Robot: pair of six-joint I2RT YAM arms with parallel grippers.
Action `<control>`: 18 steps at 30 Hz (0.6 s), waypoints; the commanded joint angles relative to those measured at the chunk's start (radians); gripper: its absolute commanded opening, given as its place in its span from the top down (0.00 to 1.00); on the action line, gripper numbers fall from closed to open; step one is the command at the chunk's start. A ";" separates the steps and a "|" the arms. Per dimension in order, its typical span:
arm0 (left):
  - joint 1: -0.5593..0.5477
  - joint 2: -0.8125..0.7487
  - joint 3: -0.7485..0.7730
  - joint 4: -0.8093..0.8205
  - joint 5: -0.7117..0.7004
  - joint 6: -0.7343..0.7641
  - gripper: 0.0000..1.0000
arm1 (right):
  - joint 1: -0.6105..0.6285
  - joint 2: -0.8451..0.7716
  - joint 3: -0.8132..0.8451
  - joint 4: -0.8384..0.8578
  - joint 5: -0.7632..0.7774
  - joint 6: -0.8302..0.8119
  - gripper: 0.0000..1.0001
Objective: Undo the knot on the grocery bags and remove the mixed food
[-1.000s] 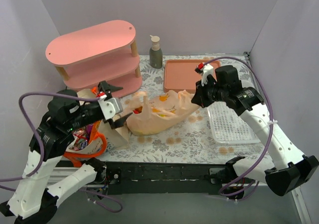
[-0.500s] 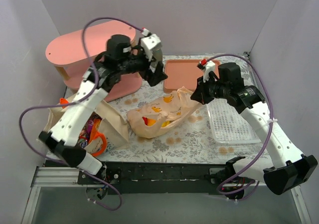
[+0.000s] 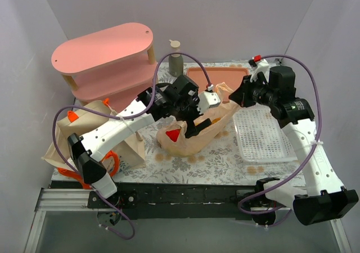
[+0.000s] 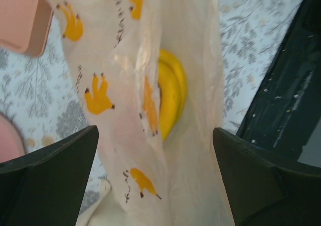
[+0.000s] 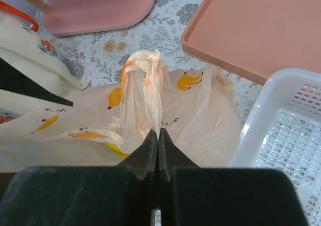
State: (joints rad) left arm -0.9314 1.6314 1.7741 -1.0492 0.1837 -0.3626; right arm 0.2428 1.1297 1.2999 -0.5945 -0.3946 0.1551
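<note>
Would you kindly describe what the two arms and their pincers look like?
The left arm and right arm share white links and black joint housings, each trailed by a looping purple cable. The left pincer and right pincer have flat, black, wedge-shaped fingers. A small red tab marks the right wrist.

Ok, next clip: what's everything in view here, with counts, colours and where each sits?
plastic bag: one, tan with yellow banana print, open, table centre
bananas: one bunch, yellow, inside the plastic bag
red item: one, inside the plastic bag, kind unclear
canvas tote: one, cream with orange handles, near left
shelf: one, pink, far left
tray: one, pink, far centre
mesh basket: one, white, right side
pump bottle: one, grey, at the back beside the shelf
left hand: open, over the plastic bag
right hand: shut on the plastic bag by its loose handle
</note>
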 commanded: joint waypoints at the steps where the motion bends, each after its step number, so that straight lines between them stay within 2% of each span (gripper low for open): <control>1: 0.008 -0.077 -0.082 -0.138 -0.248 0.016 0.02 | -0.026 -0.064 -0.071 0.070 -0.061 0.038 0.99; 9: 0.008 -0.160 -0.306 -0.196 -0.418 0.034 0.02 | -0.046 -0.103 -0.122 0.065 -0.066 0.014 0.99; 11: 0.008 -0.166 -0.312 -0.206 -0.409 0.028 0.17 | -0.045 -0.116 -0.139 0.068 -0.069 0.001 0.99; 13: 0.006 -0.174 -0.291 -0.207 -0.357 0.036 0.39 | -0.045 -0.116 -0.154 0.073 -0.084 -0.005 0.99; 14: 0.006 -0.177 -0.276 -0.207 -0.342 0.037 0.60 | -0.043 -0.107 -0.156 0.073 -0.093 -0.009 0.99; 16: 0.009 -0.186 -0.231 -0.204 -0.337 0.039 0.89 | -0.045 -0.094 -0.143 0.078 -0.116 -0.009 0.99; 17: 0.016 -0.197 -0.223 -0.196 -0.345 0.045 1.00 | -0.043 -0.082 -0.136 0.081 -0.124 -0.009 0.99; 18: 0.041 -0.208 -0.217 -0.177 -0.354 0.082 1.00 | -0.045 -0.073 -0.130 0.084 -0.130 -0.014 0.99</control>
State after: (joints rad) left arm -0.9245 1.5166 1.4902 -1.2381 -0.1520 -0.3344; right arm 0.2050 1.0386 1.1496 -0.5697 -0.4782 0.1646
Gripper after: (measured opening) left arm 0.059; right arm 0.024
